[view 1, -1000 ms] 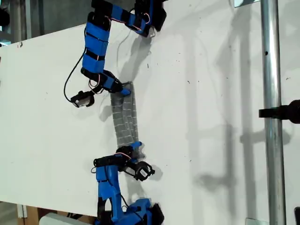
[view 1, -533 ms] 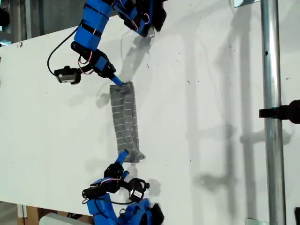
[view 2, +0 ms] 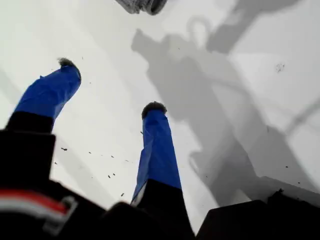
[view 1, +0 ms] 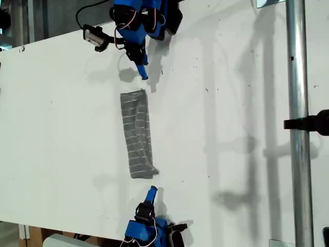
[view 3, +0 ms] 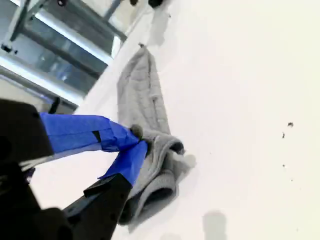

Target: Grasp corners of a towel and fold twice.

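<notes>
A white surface (view 1: 231, 103) fills the exterior view. Left of centre lies the towel (view 1: 136, 134), a narrow, flat grey strip of soft fabric with thin pale stripes. It looks light and limp, so it is best pinched at the corners. Its lower corner (view 1: 152, 171) is bunched. Above the towel, my first gripper (view 1: 143, 72) hovers with its blue claw spread apart and empty. Below the towel, my second gripper (view 1: 151, 192) has its claw together, holding nothing.
</notes>
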Motion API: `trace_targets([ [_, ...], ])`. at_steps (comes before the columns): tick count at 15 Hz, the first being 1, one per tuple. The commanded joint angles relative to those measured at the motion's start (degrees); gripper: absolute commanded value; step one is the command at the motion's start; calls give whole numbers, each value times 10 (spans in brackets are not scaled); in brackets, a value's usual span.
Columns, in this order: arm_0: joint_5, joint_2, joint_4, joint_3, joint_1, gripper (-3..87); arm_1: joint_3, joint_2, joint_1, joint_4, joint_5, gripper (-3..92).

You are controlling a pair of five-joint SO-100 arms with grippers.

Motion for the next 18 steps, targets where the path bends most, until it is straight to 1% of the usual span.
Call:
trace_targets([
  [1,-11,41,-9,34,39,-24,-1,15,5,-2,11,320],
  [2,-4,41,-18,54,46,-26,-4,-1,30,-20,-11,329],
  [3,12,41,-41,84,45,-27,-18,-40,61,-45,-44,340],
  [4,16,41,-57,113,43,-23,-47,-105,89,-72,-78,353],
  [5,34,41,-54,112,41,-26,-83,-180,105,-112,-110,371],
  [7,48,41,-54,112,41,-23,-125,-330,127,-218,-132,377],
  [9,46,41,-53,113,47,-23,-152,-464,134,-331,-131,377],
  [10,44,41,-52,113,47,-23,-178,-535,134,-364,-119,375],
  [12,42,41,-50,113,46,-23,-238,-671,115,-399,-60,377],
  [14,41,41,-48,113,43,-23,-301,-752,79,-442,-24,377],
  [15,40,41,-48,113,42,-23,-342,-795,63,-453,-20,373],
  [17,40,41,-47,113,42,-23,-374,-835,39,-512,-25,335],
  [18,39,41,-47,113,43,-23,-374,-837,38,-520,-28,290],
])
